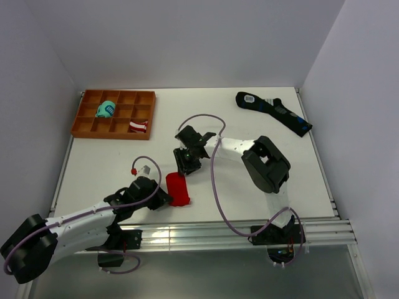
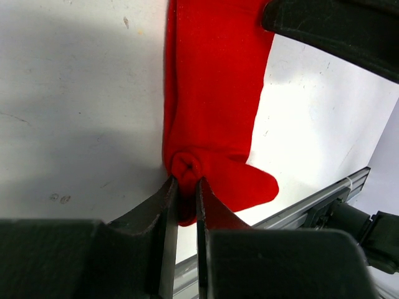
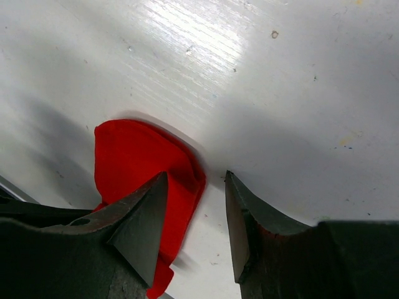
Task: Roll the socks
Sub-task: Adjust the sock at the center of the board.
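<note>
White surface (image 1: 312,174): socks (image 1: 178,189) are pinched at one end by left pincer (image 2: 187,182); right pincer (image 3: 195,176) is closing, empty. Rolling is judged barely begun.

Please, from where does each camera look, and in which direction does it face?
Top external: above and behind the bases, looking down on the white table; left arm and right arm show.
Left wrist: on the left arm, facing along its left tool, pinched on the red socks.
Right wrist: on the right arm, facing down past its open right tool.
Shared: all three show the red socks.
</note>
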Motion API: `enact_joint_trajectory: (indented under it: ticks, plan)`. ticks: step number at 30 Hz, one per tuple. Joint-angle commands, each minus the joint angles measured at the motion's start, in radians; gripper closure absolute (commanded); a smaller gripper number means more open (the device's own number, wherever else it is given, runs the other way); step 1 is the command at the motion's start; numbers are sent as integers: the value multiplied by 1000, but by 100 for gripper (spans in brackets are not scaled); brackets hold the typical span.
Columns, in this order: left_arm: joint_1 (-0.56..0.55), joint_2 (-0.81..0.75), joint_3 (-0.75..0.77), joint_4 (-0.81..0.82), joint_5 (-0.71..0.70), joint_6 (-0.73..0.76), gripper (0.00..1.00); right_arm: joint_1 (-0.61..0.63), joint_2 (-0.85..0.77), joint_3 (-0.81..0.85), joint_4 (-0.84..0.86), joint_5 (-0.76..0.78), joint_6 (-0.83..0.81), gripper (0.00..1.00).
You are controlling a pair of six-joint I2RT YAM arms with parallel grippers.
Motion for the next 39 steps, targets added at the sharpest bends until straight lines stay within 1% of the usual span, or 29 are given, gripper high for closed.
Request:
enact_joint_trajectory:
  ticks: [1,6,8,11,12,14,15,18,25,30,37,39]
  plan:
    - [-5,32,-41,-94,4,-1,100,20,33,25,21,15,16,51]
    - [-4,38,-42,-100,4,-7,100,39,33,15,32,14,30,52]
    - [-1,37,-42,-102,4,-7,100,42,32,0,39,15,35,55]
    - [4,37,-45,-102,5,-10,100,42,27,-17,46,26,42,63]
    - [4,37,-47,-102,5,-11,100,42,24,-24,47,31,45,70]
    - [9,40,-50,-105,5,-14,100,40,20,-37,50,47,52,76]
    - [9,40,-50,-113,7,-17,100,42,14,-42,50,54,58,82]
    - [13,40,-53,-126,4,-33,100,37,0,-65,56,87,76,86]
    - [16,37,-21,-212,-18,-45,100,22,-40,-145,110,113,105,89]
    - [16,35,-7,-229,-13,-37,100,-6,-74,-200,142,133,114,90]
    - [18,93,33,-234,-9,-17,100,-17,-86,-217,167,118,104,90]
    - [18,112,41,-235,-7,-13,100,-17,-92,-226,188,106,104,88]
